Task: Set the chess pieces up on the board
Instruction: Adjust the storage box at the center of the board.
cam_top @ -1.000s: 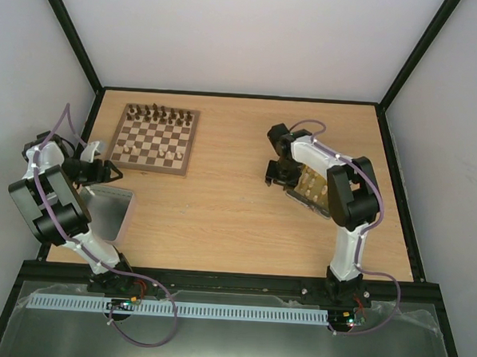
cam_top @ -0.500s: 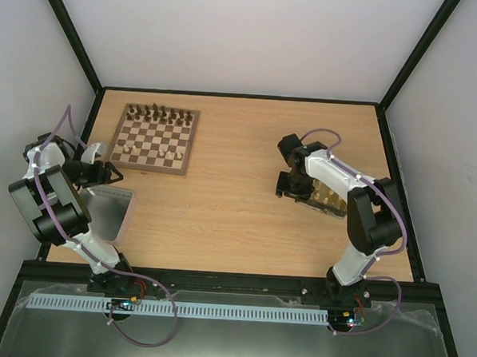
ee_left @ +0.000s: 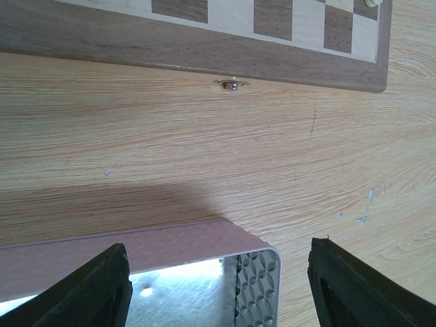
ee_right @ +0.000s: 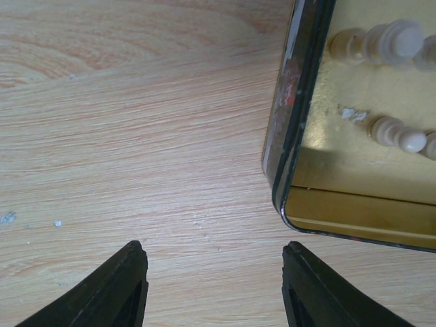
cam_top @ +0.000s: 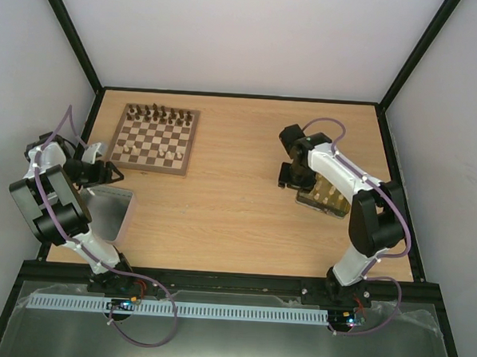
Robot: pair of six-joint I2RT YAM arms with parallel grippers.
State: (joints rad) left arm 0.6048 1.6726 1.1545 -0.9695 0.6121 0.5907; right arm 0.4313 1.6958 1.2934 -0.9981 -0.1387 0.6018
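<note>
Wooden and square, the board (cam_top: pixel 154 139) is sitting at the far left of the table (cam_top: pixel 221 202), turned slightly so its near edge is slanting a little against the table's edge. Dark pieces (cam_top: pixel 158 113) are standing upright in a line along its far side, the line running left to right. A few cream pieces (cam_top: pixel 170 154) are standing near its near side, and most squares between are lying bare. In the left wrist view the board's dark border (ee_left: pixel 204 48) is running across the top, with a small metal clasp (ee_left: pixel 231 84) on its edge.

More cream pieces (ee_right: pixel 381 41) are resting in a yellow tray (cam_top: pixel 317 207) at the right, well apart from the board. The tray's long axis is running from far left to near right. These pieces look to be lying on their sides, though that is hard to tell.

The left gripper (cam_top: pixel 111 172) is hanging near the board's near left corner, over the far corner of a grey lid (cam_top: pixel 113 208). Its jaws are standing wide, gripping nothing. The lid's corner (ee_left: pixel 170 242) is showing between the fingers (ee_left: pixel 102 286).

The right gripper (cam_top: pixel 290 177) is hanging just beside the tray's left corner (ee_right: pixel 289 136). Its jaws are parted, with only bare table between them and nothing held.
</note>
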